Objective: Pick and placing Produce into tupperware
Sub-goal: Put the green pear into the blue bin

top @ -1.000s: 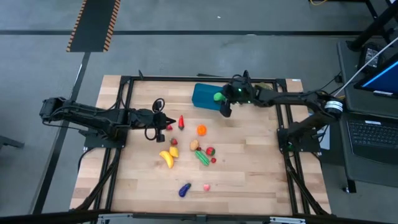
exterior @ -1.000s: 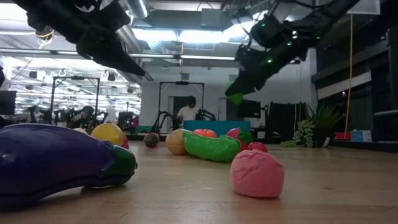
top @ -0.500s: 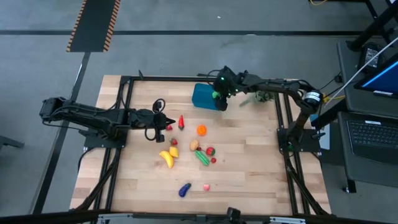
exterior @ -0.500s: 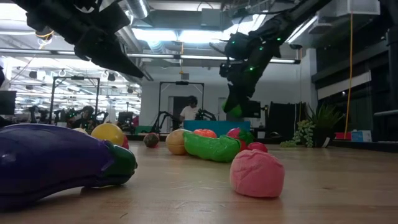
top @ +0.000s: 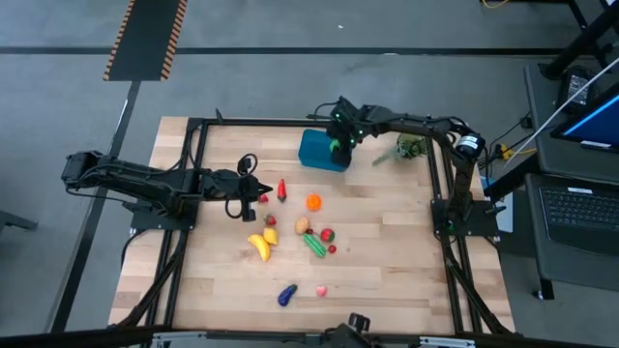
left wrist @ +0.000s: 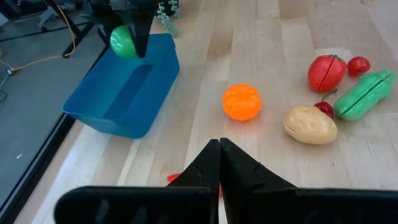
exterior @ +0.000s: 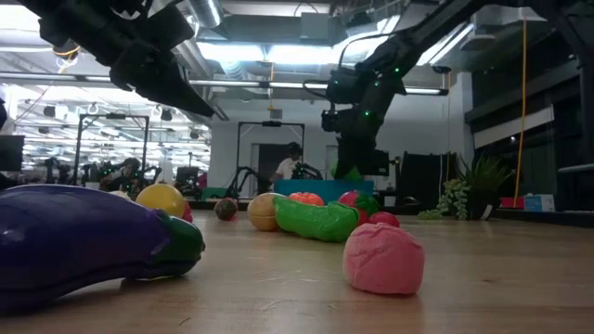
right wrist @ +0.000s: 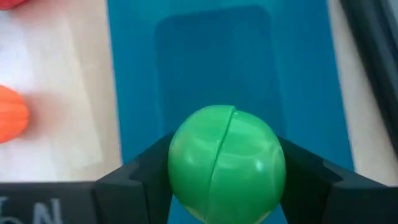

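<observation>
High view: the right gripper (top: 337, 147) was already over the tupperware's right part a second ago and has since come down lower, its arm now folded back toward the far desk edge. The left gripper (top: 259, 188) has not moved; it waits well above the desk (top: 387, 280) near the red pepper (top: 281, 188), its jaws pressed together with nothing between them, as the left wrist view shows.

The right jaws are clamped on a green ball (right wrist: 226, 164), one finger on each side of it. A seam runs across the ball from one pole to the other, lying roughly between the two fingers; being round, it has no long axis to speak of. The ball hangs above the tub's open interior, close to one end wall, not touching the floor of the tub.

The tupperware sits near the far edge, its long axis running across the desk. The remaining produce is scattered mid-desk, including an orange pumpkin (top: 313, 202), a banana (top: 258, 246), a green cucumber (top: 314, 246) and a purple eggplant (top: 286, 295).
</observation>
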Motion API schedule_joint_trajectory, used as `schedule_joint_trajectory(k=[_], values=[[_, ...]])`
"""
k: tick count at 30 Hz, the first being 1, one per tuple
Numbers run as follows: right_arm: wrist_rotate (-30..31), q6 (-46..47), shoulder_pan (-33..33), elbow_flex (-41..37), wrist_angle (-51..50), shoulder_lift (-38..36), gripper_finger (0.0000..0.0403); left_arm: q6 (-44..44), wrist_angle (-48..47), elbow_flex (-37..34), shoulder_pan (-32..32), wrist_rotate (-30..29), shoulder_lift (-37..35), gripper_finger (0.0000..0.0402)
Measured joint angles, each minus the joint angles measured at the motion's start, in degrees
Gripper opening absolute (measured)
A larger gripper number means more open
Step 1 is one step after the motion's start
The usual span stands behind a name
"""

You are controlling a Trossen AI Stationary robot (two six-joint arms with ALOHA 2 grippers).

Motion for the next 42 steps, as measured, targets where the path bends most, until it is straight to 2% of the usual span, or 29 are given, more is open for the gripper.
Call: schedule_joint_trajectory(k=[5,17,24,42], values=[[-3.54,0.18,0.02,-0.02,-0.84,0.44,0.0221,0.0,-0.13,0.0,0.0,0.02,0.0,0.0],[-3.64,0.05,0.07,-2.4,-1.42,0.42,0.0221,-0.02,-0.17,0.0,-0.02,0.02,0.0,0.0],[-3.64,-0.06,0.07,-2.46,1.61,0.75,0.0221,-0.04,-0.17,0.0,-0.02,0.02,0.0,0.0],[-3.87,-0.21,0.07,-2.46,1.32,2.47,0.0221,-0.04,-0.46,0.0,-0.01,0.02,0.0,0.0]])
